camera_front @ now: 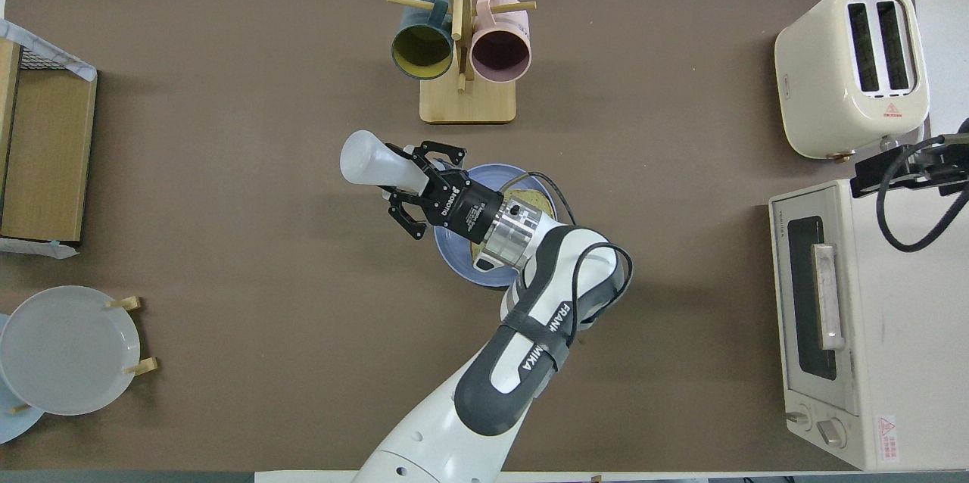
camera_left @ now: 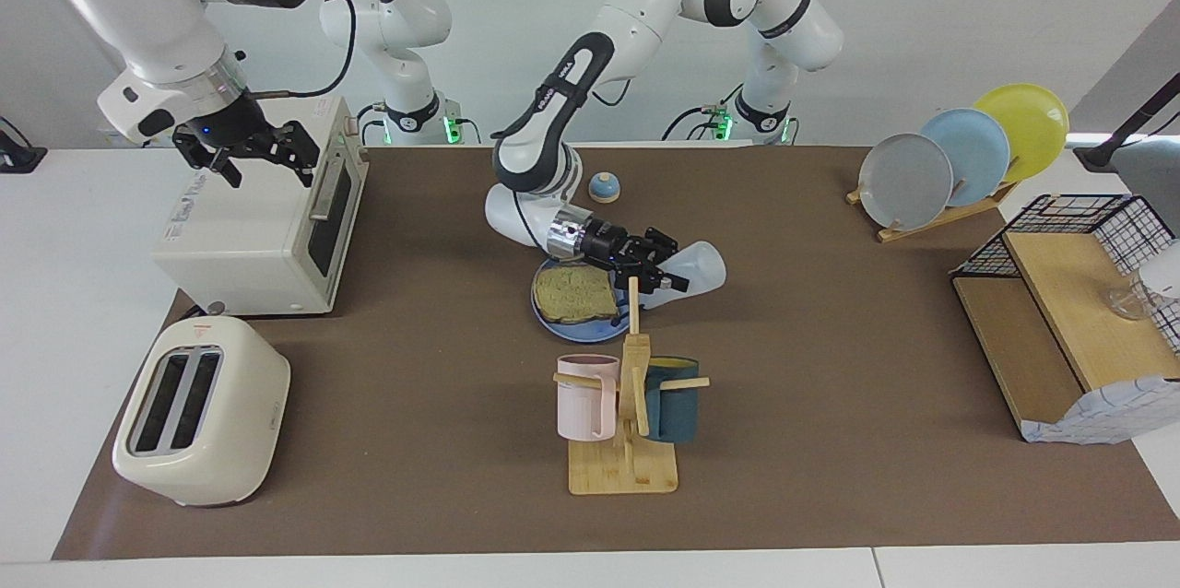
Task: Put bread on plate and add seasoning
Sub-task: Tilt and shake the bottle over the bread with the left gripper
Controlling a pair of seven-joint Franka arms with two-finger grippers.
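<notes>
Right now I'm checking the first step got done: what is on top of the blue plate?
The bread lies flat on the plate. The left end effector, holding the tilted seasoning, is above the plate's edge and hides part of it. Whether any seasoning has landed cannot be seen.

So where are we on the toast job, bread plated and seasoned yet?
The bread already lies on the blue plate, so that step looks done. The seasoning step is in hand: the left gripper is shut on the seasoning bottle, holding it tipped on its side at the plate's edge. Whether any has come out cannot be seen. The right gripper waits over the toaster oven. Left: finish seasoning and set the bottle down.
</notes>
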